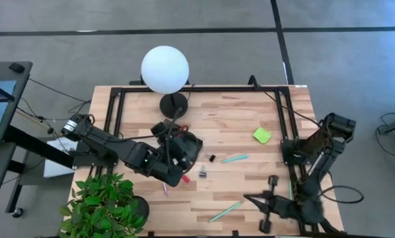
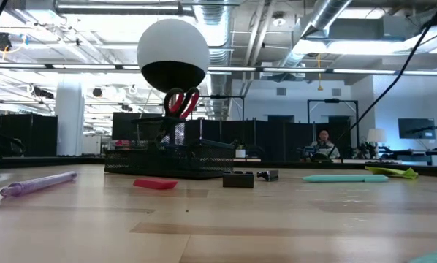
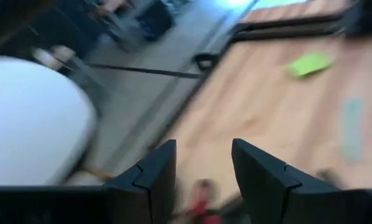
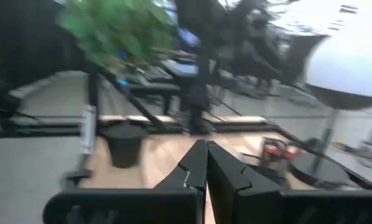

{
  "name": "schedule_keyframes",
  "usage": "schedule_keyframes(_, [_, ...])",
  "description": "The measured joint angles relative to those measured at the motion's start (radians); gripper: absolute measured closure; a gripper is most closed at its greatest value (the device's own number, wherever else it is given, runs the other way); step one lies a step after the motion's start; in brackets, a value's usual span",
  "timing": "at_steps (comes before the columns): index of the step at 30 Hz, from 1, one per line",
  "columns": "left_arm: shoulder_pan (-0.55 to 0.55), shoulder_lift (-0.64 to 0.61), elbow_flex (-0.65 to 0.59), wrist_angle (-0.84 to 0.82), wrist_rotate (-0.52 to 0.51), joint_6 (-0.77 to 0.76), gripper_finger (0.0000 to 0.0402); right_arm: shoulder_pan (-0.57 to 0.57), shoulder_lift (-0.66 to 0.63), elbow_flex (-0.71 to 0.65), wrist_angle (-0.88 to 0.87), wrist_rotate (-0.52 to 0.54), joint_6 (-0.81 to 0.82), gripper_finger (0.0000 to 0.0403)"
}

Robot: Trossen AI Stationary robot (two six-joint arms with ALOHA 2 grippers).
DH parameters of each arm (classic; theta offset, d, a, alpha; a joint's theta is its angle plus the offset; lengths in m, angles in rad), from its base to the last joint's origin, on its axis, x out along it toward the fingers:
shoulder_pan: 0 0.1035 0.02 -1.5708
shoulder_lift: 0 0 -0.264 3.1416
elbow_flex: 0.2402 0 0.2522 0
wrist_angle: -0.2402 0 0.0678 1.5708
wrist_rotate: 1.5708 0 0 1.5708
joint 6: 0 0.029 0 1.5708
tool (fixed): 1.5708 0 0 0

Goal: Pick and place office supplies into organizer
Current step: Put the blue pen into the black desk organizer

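Observation:
My left gripper [image 1: 176, 147] hangs open over the black mesh organizer [image 1: 199, 147]. The red-handled scissors [image 2: 182, 102] stand upright in the organizer [image 2: 167, 166], blades down. Their red handle [image 3: 201, 202] shows beyond the gap between my open fingers [image 3: 203, 155], apart from them. On the table lie a small red block [image 1: 185, 178], a purple pen [image 1: 164, 189], black clips [image 1: 210, 158], a teal pen [image 1: 234, 158], a light-green pen [image 1: 225, 211] and a lime-green sticky pad [image 1: 262, 135]. My right gripper [image 1: 248, 198] is shut and empty near the front right edge, as its wrist view [image 4: 206, 152] shows.
The lamp with the white globe [image 1: 164, 69] stands on its round black base [image 1: 173, 104] just behind the organizer. A potted plant [image 1: 105, 205] sits at the front left corner. A black frame [image 1: 287, 125] runs along the table's sides.

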Motion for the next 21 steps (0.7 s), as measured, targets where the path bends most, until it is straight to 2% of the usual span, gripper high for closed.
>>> schedule_keyframes(3, [-0.005, 0.009, 0.000, 0.169, 0.157, 0.046, 0.0248, -0.053, 0.000, -0.001, -0.096, 0.004, 0.055, 0.0403])
schedule_keyframes(7, [-0.012, 0.009, -0.001, 0.472, 0.411, 0.333, 0.0248, -0.127, -0.003, -0.001, -0.098, 0.017, -0.079, 0.0403])
schedule_keyframes(12, [0.012, -0.057, 0.033, 0.833, 0.822, 0.656, 0.0248, -0.226, -0.037, 0.004, -0.093, 0.096, -0.239, 0.0403])
schedule_keyframes(15, [0.049, -0.068, 0.144, 0.843, 0.932, 0.729, 0.0248, -0.275, -0.067, 0.004, -0.092, 0.110, -0.249, 0.0403])
schedule_keyframes(18, [0.095, -0.068, 0.272, 0.684, 0.975, 0.720, 0.0248, -0.304, -0.110, 0.004, -0.093, 0.097, -0.249, 0.0403])
schedule_keyframes(20, [0.128, -0.069, 0.317, 0.540, 1.024, 0.707, 0.0248, -0.318, -0.147, 0.004, -0.116, 0.011, -0.231, 0.0403])
schedule_keyframes(21, [0.139, -0.069, 0.321, 0.466, 1.045, 0.707, 0.0248, -0.324, -0.169, 0.004, -0.154, -0.082, -0.205, 0.0403])
